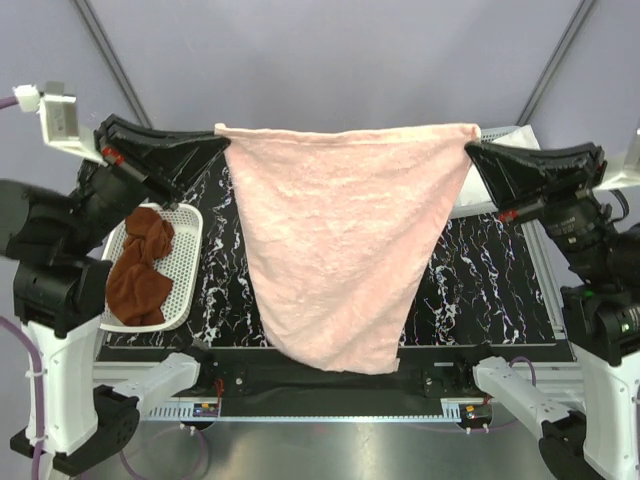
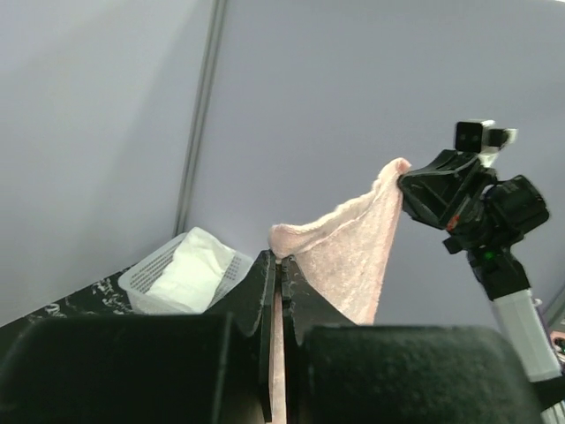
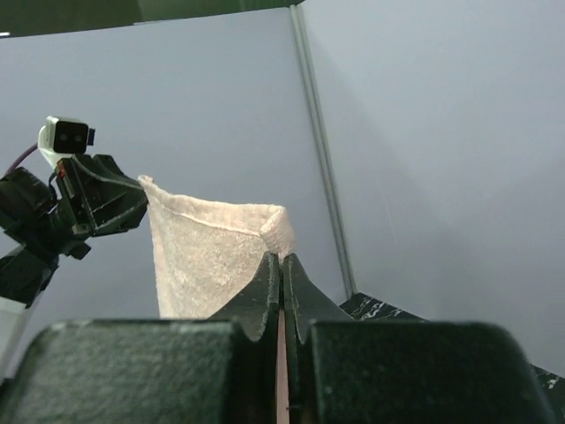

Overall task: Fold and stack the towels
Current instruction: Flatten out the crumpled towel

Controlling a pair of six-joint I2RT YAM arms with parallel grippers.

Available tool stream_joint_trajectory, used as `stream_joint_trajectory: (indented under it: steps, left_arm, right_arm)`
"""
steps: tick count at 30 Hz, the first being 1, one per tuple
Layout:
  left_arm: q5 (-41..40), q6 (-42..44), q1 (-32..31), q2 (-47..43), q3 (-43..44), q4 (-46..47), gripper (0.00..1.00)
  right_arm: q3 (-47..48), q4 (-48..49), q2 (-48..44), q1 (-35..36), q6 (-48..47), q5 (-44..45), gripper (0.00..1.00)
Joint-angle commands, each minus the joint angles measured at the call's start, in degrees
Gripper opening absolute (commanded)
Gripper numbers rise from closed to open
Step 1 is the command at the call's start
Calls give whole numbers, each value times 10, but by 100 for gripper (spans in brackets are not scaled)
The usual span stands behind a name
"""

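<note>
Pale grey-lilac wall panels (image 1: 350, 60) close the room on every side; dark struts (image 1: 105, 50) run along their seams, slanting away at the far left and far right in the top view.

The table (image 1: 480, 280) is black with white marble veining; its near edge meets a dark strip and then a brushed metal surface (image 1: 330, 450) where the arm bases are bolted.

The pale pink towel (image 1: 340, 250) hangs in the air above the middle of the table, stretched by its two upper corners; its top edge runs nearly level from one arm to the other, and the cloth narrows downward to a rounded point that hangs in front of the table's near edge.

The left gripper (image 1: 222, 145) is clamped on the towel's left upper corner; its wrist view shows the fingers pressed together with a strip of pink cloth between them. The right gripper (image 1: 470, 148) is closed on the right upper corner in the same way, the cloth pinched between its fingers.

A white mesh basket (image 1: 192, 250) lies on the left side of the table, partly under the left arm; the rust-brown towel (image 1: 140, 270) lies crumpled in it. A second mesh basket (image 2: 146, 274) stands at the far right corner of the table; the white towel (image 2: 194, 269) lies bunched inside it.
</note>
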Motion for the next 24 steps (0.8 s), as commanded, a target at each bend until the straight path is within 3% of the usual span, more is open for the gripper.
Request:
stream_joint_trajectory:
  steps: [1,5,7,12,17,21,24]
  left_arm:
    - [-46,45,0,53,37,-59,0]
    - [-134,122,4,167,111,-123,0]
    - [-146,128,35,214,134,-123,0]
    - [-96,82,110,347,152,-2,0]
    - [-81,92,124,491,197,96,0]
    - [-48,79,143,582,219,145,0]
    - [-30,86,147,629,222,165,0]
  right_arm:
    - [42,0,67,2,-42,61,0]
    - [59,9,159,1,-75,77,0]
    - [88,8,228,2,-117,99,0]
    - [190,22,417,-21,-163,91,0]
    - [303,45,609,-63,-166,42,0]
    - [399,50,717,-89,-156,-20,0]
    - [379,79,752,-93,-170,-41,0]
